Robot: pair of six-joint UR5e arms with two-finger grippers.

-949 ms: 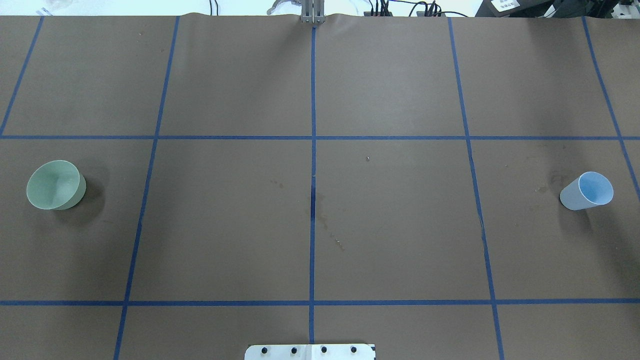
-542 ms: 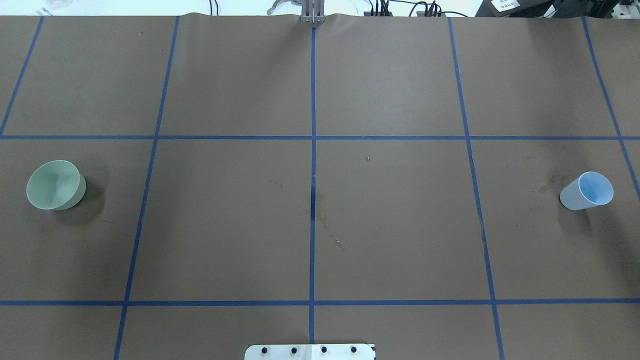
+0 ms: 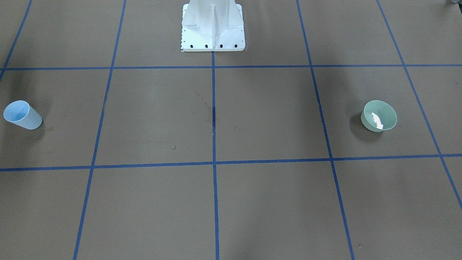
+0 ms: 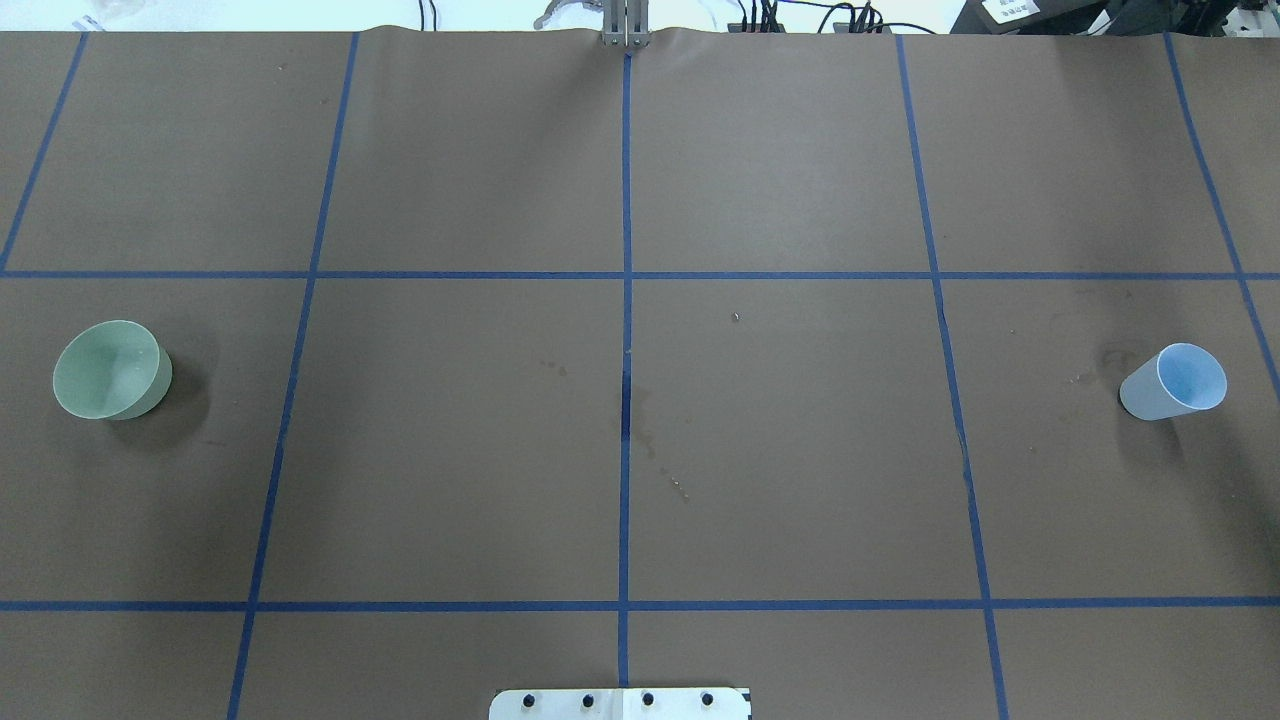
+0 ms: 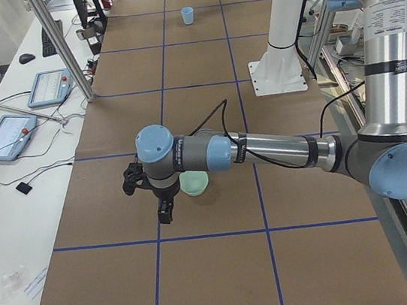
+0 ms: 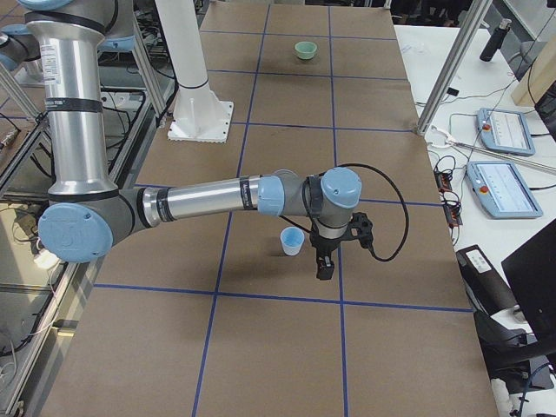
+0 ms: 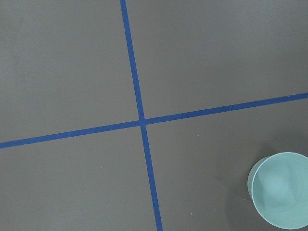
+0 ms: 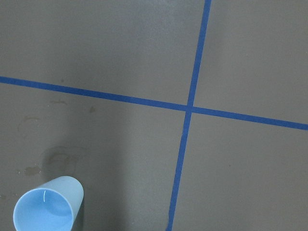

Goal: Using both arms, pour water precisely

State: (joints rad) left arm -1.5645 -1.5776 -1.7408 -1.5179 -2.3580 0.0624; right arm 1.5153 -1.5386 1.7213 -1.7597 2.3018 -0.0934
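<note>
A pale green bowl (image 4: 108, 369) stands at the table's left end and also shows in the front view (image 3: 379, 116) and the left wrist view (image 7: 281, 190). A whitish glint of water (image 3: 377, 121) lies inside it. A light blue cup (image 4: 1175, 382) stands upright at the right end and shows in the right wrist view (image 8: 46, 211). My left gripper (image 5: 164, 212) hangs beside the bowl (image 5: 193, 182), apart from it. My right gripper (image 6: 323, 265) hangs beside the cup (image 6: 292, 241), apart from it. I cannot tell whether either gripper is open or shut.
The brown table cover carries a blue tape grid (image 4: 625, 275). The white pedestal (image 3: 213, 25) stands at the robot's side of the table. Faint stains (image 4: 650, 445) mark the middle. Tablets and cables (image 5: 4, 135) lie past the far table edge.
</note>
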